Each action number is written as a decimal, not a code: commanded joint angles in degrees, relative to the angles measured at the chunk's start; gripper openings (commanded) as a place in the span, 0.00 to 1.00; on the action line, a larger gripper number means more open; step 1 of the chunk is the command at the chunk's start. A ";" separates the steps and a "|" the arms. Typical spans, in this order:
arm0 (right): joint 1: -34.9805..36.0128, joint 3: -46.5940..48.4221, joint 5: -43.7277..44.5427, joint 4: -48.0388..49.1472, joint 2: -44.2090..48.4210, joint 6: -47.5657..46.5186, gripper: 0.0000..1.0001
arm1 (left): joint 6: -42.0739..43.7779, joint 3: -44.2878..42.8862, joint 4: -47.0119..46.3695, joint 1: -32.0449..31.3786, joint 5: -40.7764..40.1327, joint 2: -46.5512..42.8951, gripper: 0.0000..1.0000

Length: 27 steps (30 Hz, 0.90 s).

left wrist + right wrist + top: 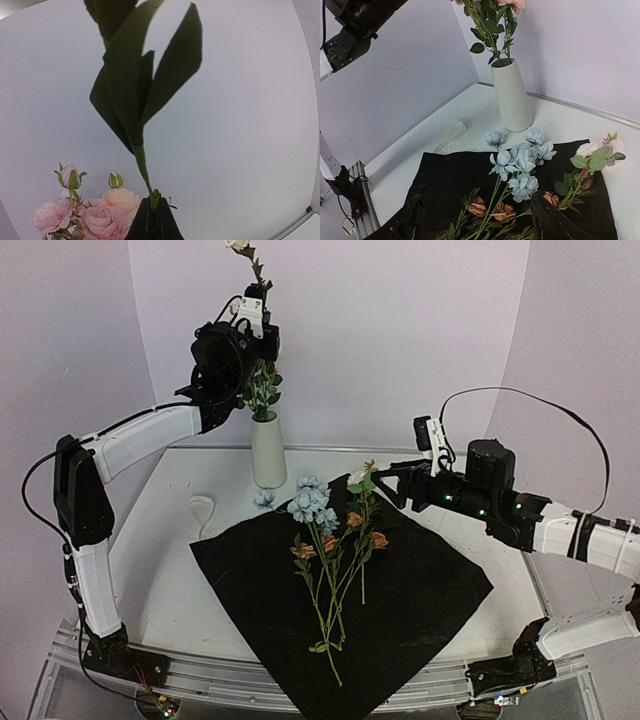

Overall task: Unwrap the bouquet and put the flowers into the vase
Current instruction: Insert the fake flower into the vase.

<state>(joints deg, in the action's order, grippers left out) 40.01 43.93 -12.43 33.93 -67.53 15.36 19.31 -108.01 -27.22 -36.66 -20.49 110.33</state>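
Left jaws are closed on one green stem (142, 162), upright, with the vase (268, 452) below them, I judge for lowering in; right jaws gape empty above the flowers (517, 165).

No writing, label, brand, number or sign can be read anywhere in the three views at this moment

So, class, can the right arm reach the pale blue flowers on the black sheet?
Probably yes: the right gripper hangs open close by the blue flowers, with nothing over them.
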 commanded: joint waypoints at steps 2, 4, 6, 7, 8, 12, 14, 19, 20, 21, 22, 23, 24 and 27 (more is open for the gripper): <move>0.18 3.02 0.26 1.49 -1.27 -0.95 0.73 | -3.88 -1.07 -2.78 1.92 1.25 1.22 0.00; 0.17 3.29 0.29 1.49 -1.71 -1.06 0.73 | -5.25 -0.57 -2.88 2.62 1.50 1.72 0.00; 0.17 3.49 0.33 1.49 -2.08 -1.15 0.73 | -6.96 -0.16 -2.93 3.47 1.85 2.42 0.00; 0.18 3.63 0.38 1.49 -2.24 -1.20 0.73 | -7.72 0.07 -2.93 3.91 2.15 2.76 0.00; 0.18 3.72 0.40 1.51 -2.42 -1.25 0.73 | -8.61 0.39 -2.93 4.25 2.44 3.05 0.00; 0.16 4.12 0.40 1.49 -3.16 -1.42 0.73 | -10.67 2.03 -3.02 5.11 2.75 3.86 0.00; 0.16 4.30 0.37 1.49 -3.53 -1.49 0.73 | -11.46 3.08 -3.10 5.41 2.72 4.10 0.00; 0.16 4.79 0.23 1.50 -4.28 -1.68 0.73 | -13.59 5.78 -3.10 5.73 3.02 4.73 0.00; 0.16 4.84 0.18 1.50 -4.39 -1.71 0.73 | -13.83 6.25 -3.11 5.73 2.97 4.97 0.00; 0.19 4.89 0.15 1.50 -4.48 -1.73 0.73 | -14.04 6.64 -3.12 5.73 2.79 5.26 0.00; 0.23 4.97 0.12 1.49 -4.58 -1.74 0.73 | -14.25 6.97 -3.15 5.73 2.64 5.52 0.00; 0.20 5.01 0.10 1.49 -4.66 -1.75 0.74 | -14.62 7.39 -3.16 5.74 2.54 5.65 0.00; 0.16 5.03 0.08 1.50 -4.71 -1.75 0.74 | -15.10 7.83 -3.20 5.76 2.51 5.74 0.00; 0.17 5.05 0.13 1.52 -4.72 -1.74 0.73 | -16.85 8.91 -3.28 5.80 3.03 6.04 0.00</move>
<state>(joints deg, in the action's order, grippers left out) 40.01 46.15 -12.40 33.87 -72.08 14.33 5.50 -100.21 -28.10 -31.07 -18.03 115.75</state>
